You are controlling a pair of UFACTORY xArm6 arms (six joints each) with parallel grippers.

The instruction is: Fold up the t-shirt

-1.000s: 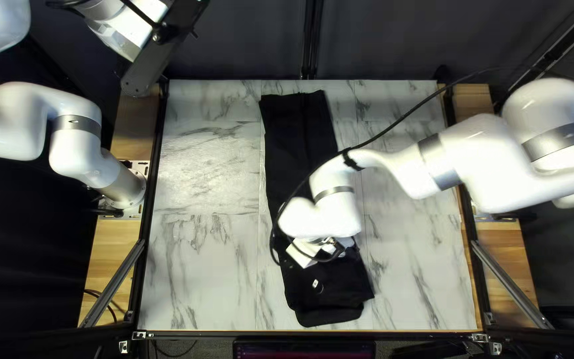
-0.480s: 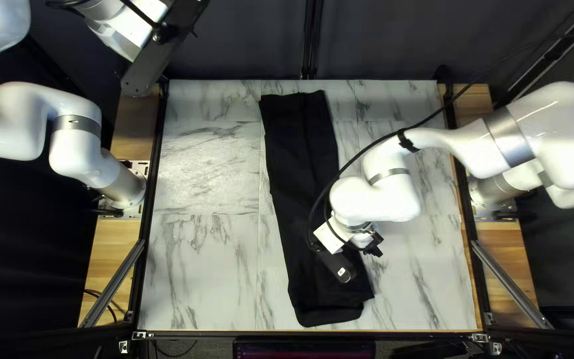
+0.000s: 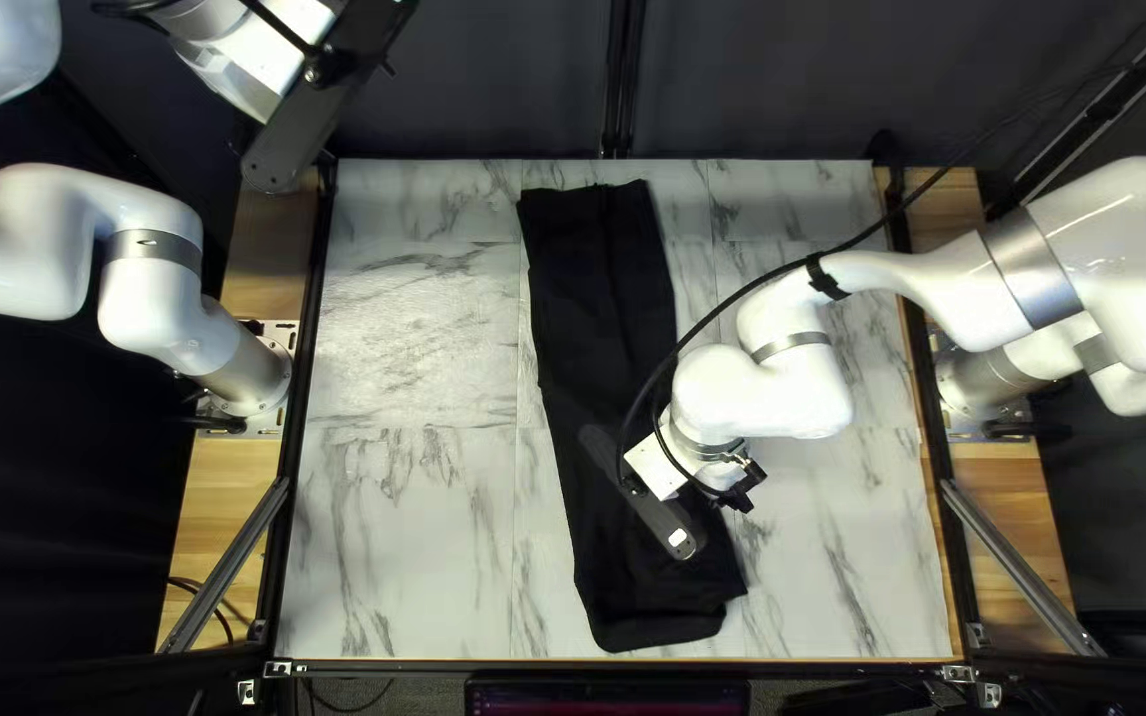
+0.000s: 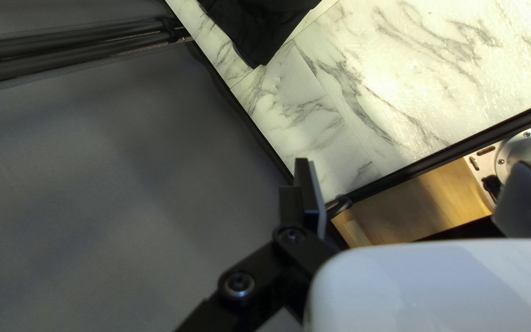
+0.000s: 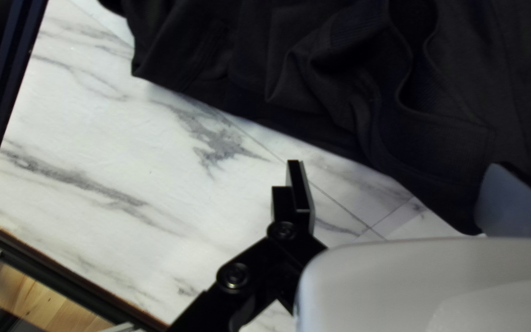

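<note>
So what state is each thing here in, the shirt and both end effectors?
T-shirt: laid in a long strip on the table, rumpled in places.
Left end effector: open, holding nothing.
Right end effector: open, holding nothing.

I take this for a robotics lab, or a test cell in one, with the table [image 3: 401,332] at its heart. My left arm [image 3: 155,279] and right arm [image 3: 971,292] stand at its two sides, and the left base is bolted to a metal plate [image 4: 488,166] beside it. Wooden boards [image 3: 222,504] flank the marble-patterned top, with metal braces [image 3: 226,568] slanting alongside. A dark curtain [image 3: 494,80] hangs behind the table, a black cable [image 3: 785,272] loops over it, and what looks like a screen [image 3: 606,698] sits just beyond its near edge.
</note>
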